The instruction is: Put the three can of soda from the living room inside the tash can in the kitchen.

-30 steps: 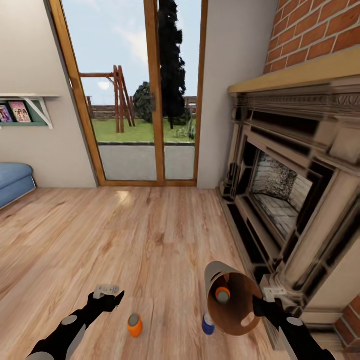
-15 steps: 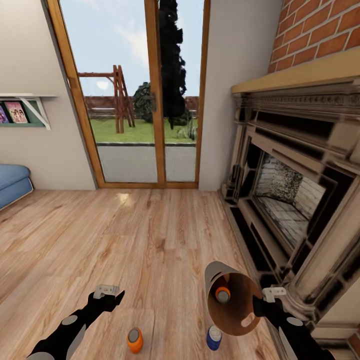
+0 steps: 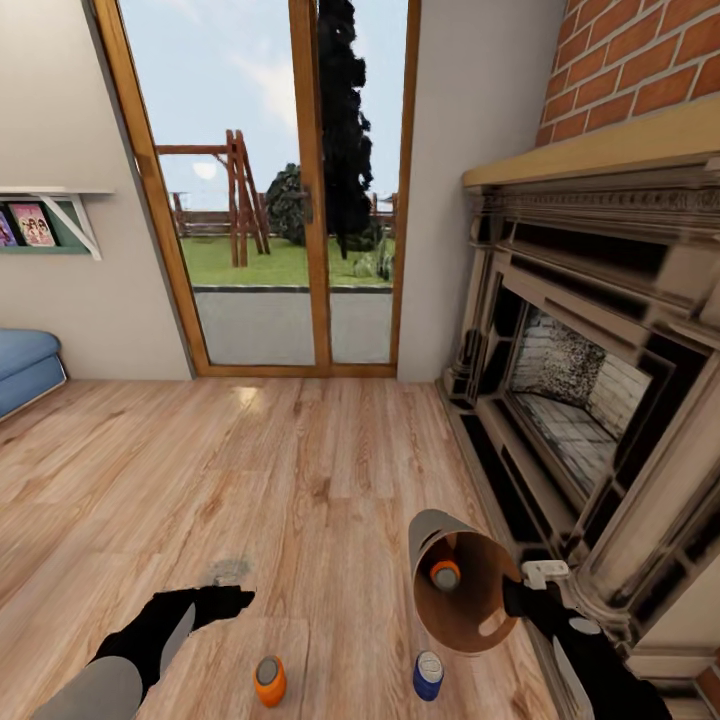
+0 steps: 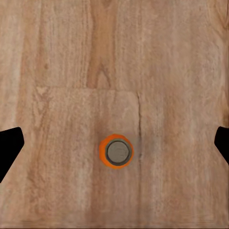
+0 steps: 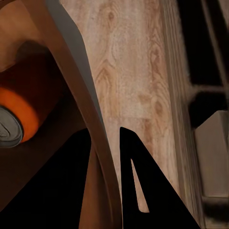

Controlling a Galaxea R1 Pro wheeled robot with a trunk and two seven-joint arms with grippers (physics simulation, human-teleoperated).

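- Wood floor [image 3: 330,470], glass doors [image 3: 270,190] and brick fireplace [image 3: 590,400] ahead.
- Right gripper [image 5: 107,157] clamped on trash can [image 3: 462,590] rim — tilted, one orange can [image 3: 445,575] inside.
- Left gripper [image 4: 114,143] spread wide, directly above second orange can [image 4: 117,151].
- Blue can [image 3: 428,675] upright just below the bin.

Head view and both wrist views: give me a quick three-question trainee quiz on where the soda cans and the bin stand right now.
1. True or false: the right gripper holds the trash can by its rim, with the bin tilted on its side.
2. How many soda cans stand on the wooden floor, and what colours are they?
3. Multiple choice: the left gripper is (a) shut on the orange can, (b) open above the orange can, (c) inside the trash can.

Key
1. True; one orange can already lies inside it.
2. Two: one orange, one blue can.
3. b; in the left wrist view the fingertips sit wide apart either side of the upright can.
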